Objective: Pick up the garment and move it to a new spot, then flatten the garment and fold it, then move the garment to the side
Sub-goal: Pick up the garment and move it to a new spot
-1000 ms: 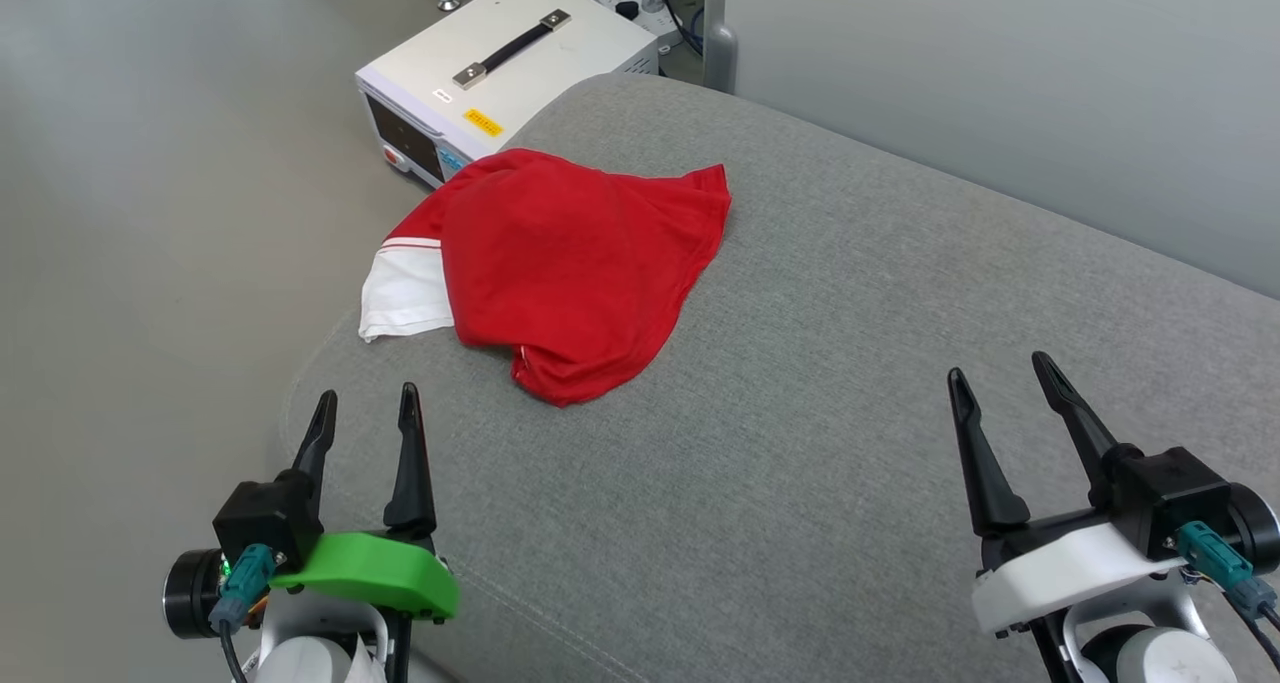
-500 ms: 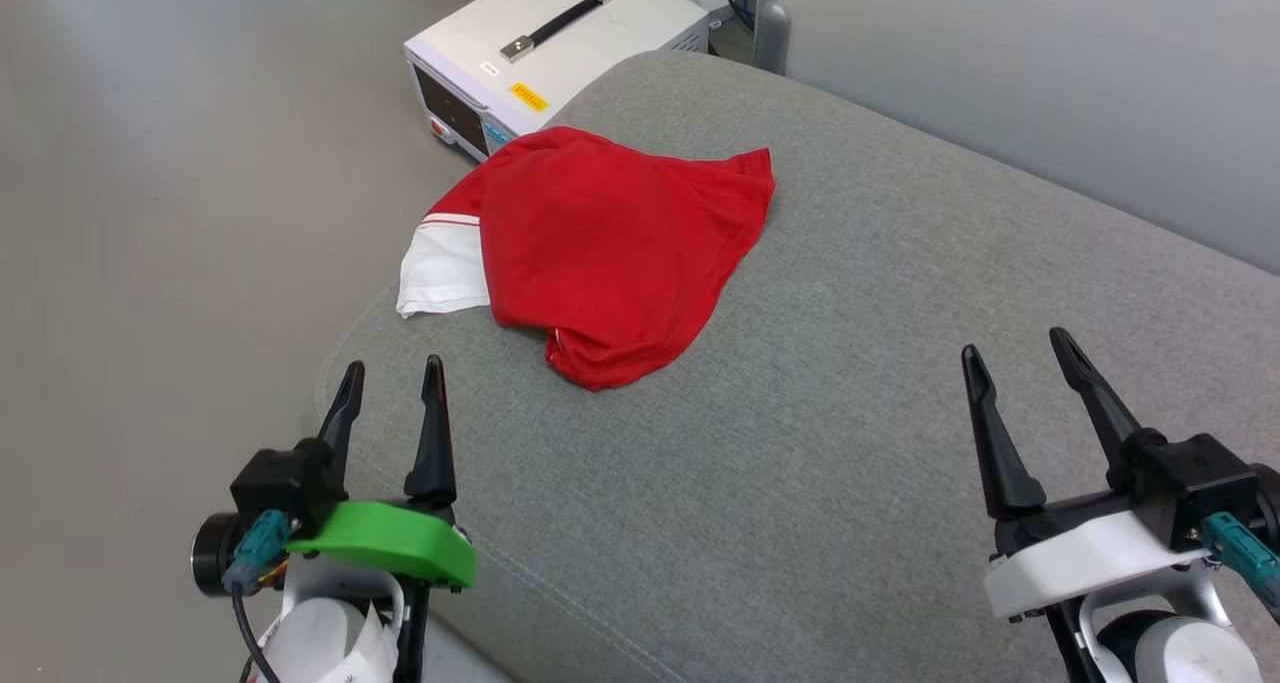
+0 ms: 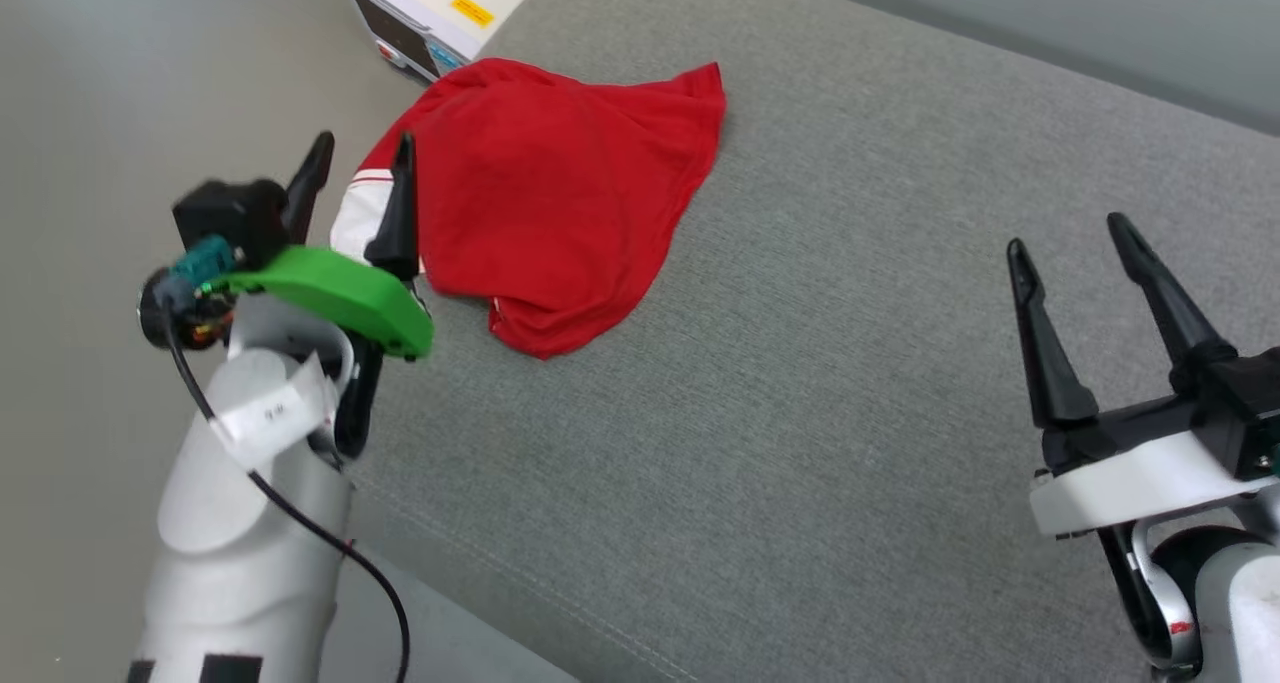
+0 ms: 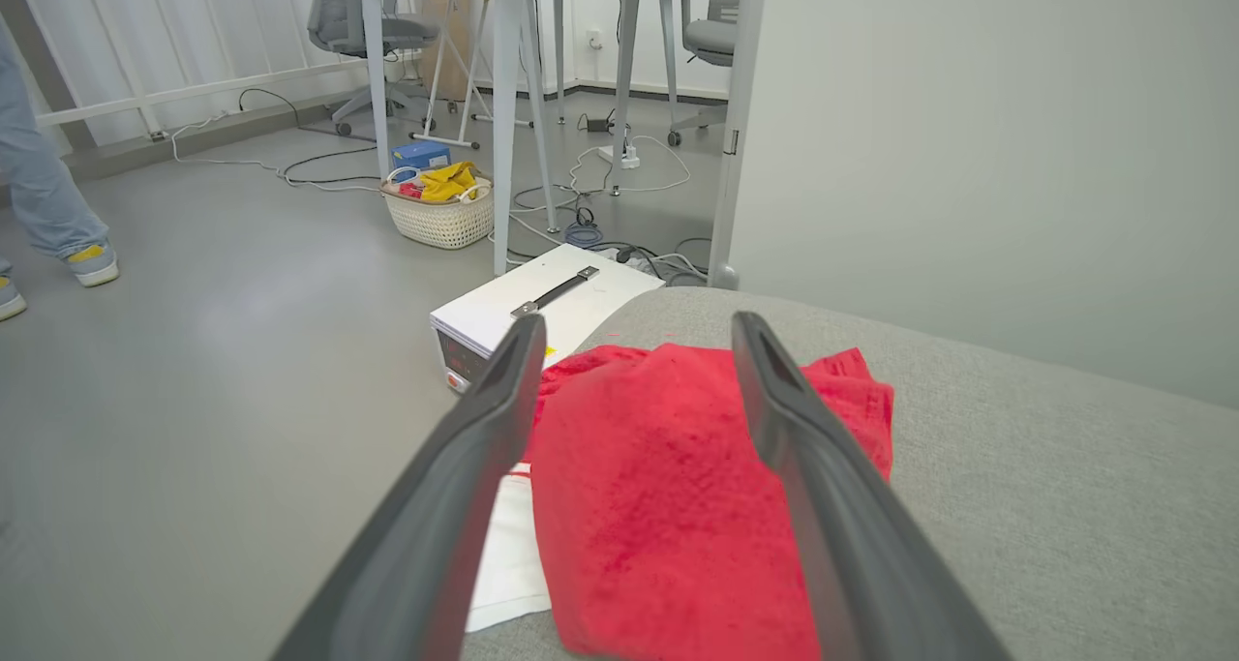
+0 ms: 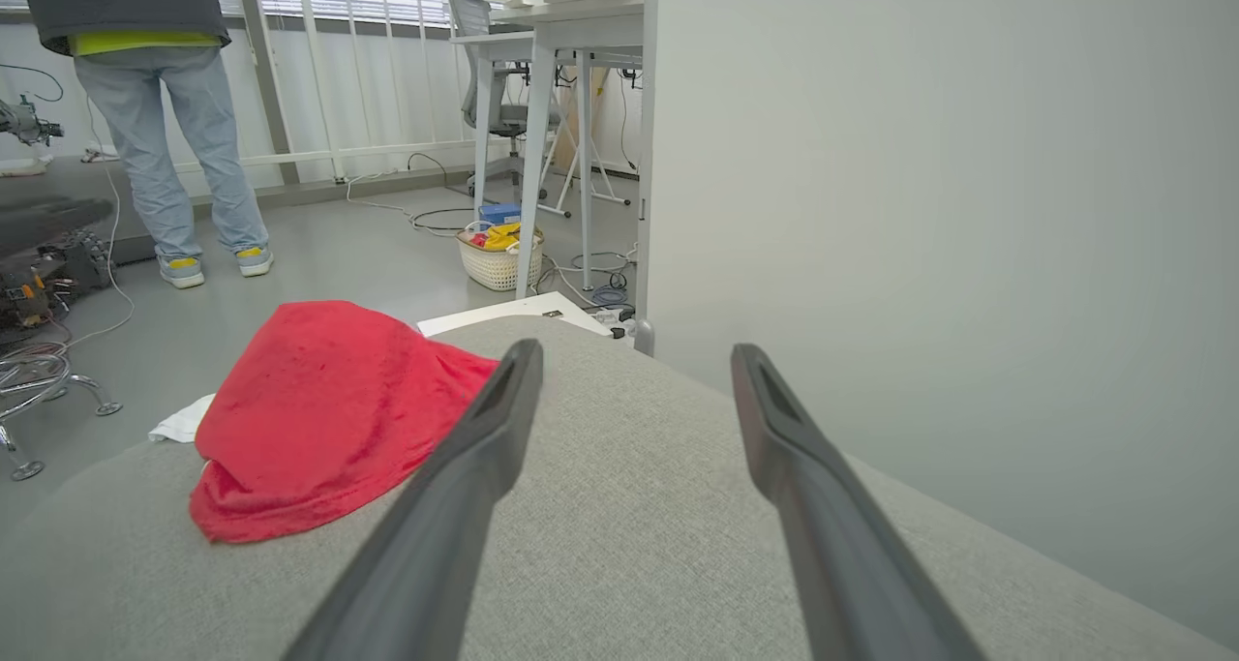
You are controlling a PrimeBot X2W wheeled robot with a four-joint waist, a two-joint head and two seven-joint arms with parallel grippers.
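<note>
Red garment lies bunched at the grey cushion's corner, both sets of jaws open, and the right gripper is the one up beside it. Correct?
Not quite. The left gripper is the one up beside the garment, as the head view shows; the right gripper sits well apart over bare cushion. The rest stands.

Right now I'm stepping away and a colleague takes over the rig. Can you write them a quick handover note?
Left gripper: open, empty, poised by the white-sleeve edge of the red jersey T-shirt.
Right gripper: open, empty, above the bare grey fabric cushion, well clear of the shirt.
Shirt: a crumpled heap at the cushion's left end, near the white equipment case on the floor.
Done: nothing yet; the shirt is not lifted.
Left: pick it up, move it, flatten, fold, set aside.
</note>
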